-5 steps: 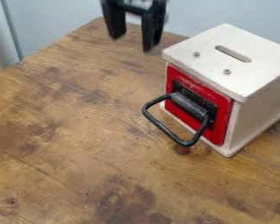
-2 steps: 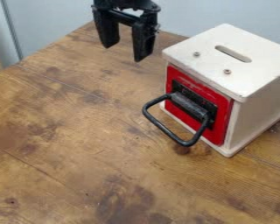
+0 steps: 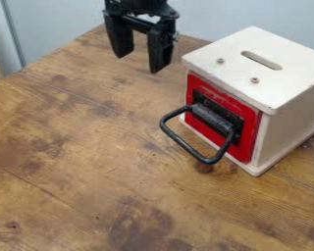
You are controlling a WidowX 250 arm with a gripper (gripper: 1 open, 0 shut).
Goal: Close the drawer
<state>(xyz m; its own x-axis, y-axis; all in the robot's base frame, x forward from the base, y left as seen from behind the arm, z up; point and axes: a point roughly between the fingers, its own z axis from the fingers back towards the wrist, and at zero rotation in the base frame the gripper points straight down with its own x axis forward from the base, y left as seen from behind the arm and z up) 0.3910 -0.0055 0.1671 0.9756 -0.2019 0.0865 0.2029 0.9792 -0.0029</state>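
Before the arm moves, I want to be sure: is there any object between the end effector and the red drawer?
Nothing visible stands between the end effector and the red drawer; only bare tabletop shows there.

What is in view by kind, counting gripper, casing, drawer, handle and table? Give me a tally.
Gripper: 1
Casing: 1
Drawer: 1
Handle: 1
Table: 1
Total: 5
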